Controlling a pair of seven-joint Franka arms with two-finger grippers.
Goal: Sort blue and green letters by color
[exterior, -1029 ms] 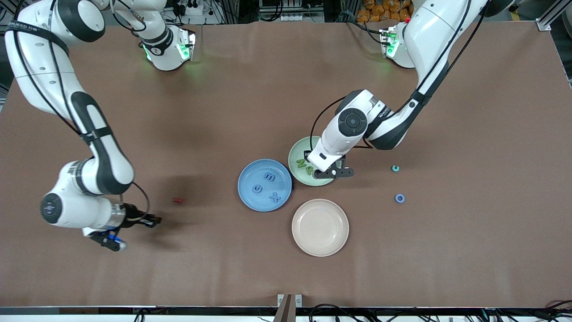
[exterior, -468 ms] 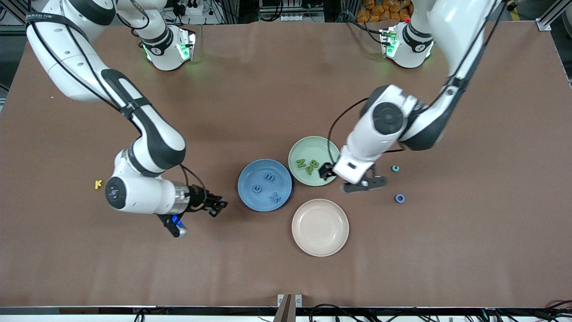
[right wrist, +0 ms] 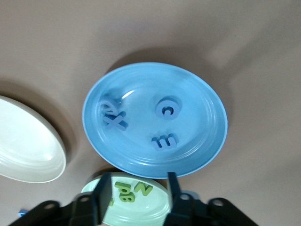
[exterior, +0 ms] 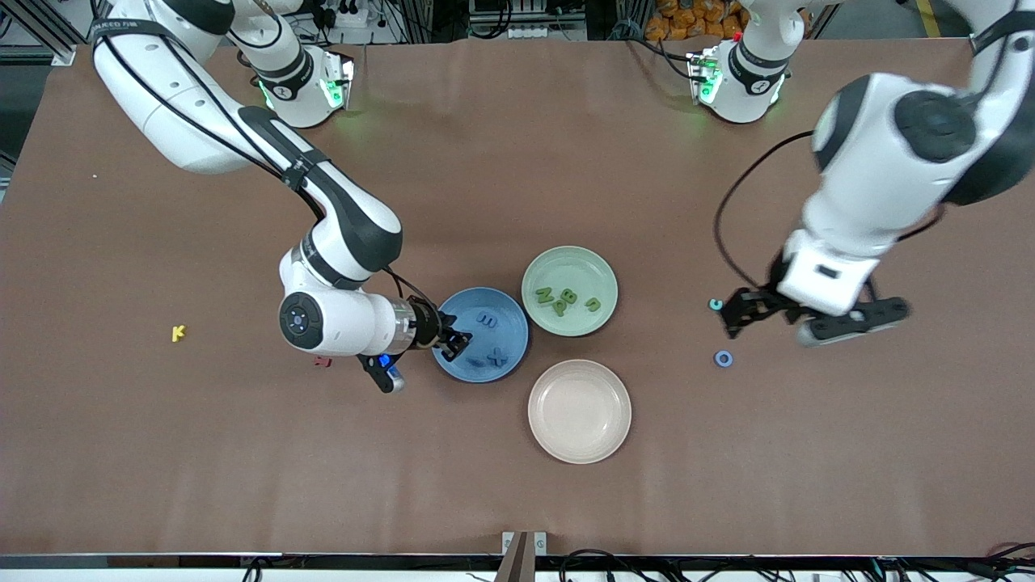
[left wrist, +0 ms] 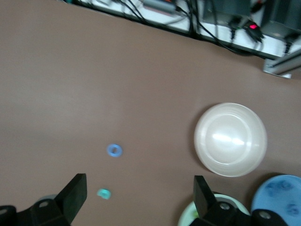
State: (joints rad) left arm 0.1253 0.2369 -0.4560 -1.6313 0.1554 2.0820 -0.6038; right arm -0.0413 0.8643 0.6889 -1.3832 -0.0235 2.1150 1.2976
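Observation:
The blue plate (exterior: 517, 323) holds blue letters: an E (right wrist: 164, 140), an X (right wrist: 115, 123), a round G-like piece (right wrist: 168, 108) and a further blue piece (right wrist: 108, 106) against the X. My right gripper (exterior: 454, 341) is open and empty over the plate's edge toward the right arm's end, and it also shows in the right wrist view (right wrist: 136, 197). The green plate (exterior: 598, 279) holds the green N (exterior: 543, 295), P (exterior: 558, 307), B (exterior: 569, 297) and U (exterior: 593, 305). A blue O (exterior: 724, 358) and a small teal piece (exterior: 716, 305) lie on the table. My left gripper (exterior: 752, 311) hangs open and empty, high over the teal piece (left wrist: 103, 193).
An empty beige plate (exterior: 579, 411) stands nearer the front camera than the other two plates. A small red letter (exterior: 323, 361) lies beside my right arm. A yellow K (exterior: 179, 332) lies toward the right arm's end.
My right gripper swept from the right arm's end to the blue plate. My left gripper left the green plate, rose, and moved over the teal piece. The green U now shows.

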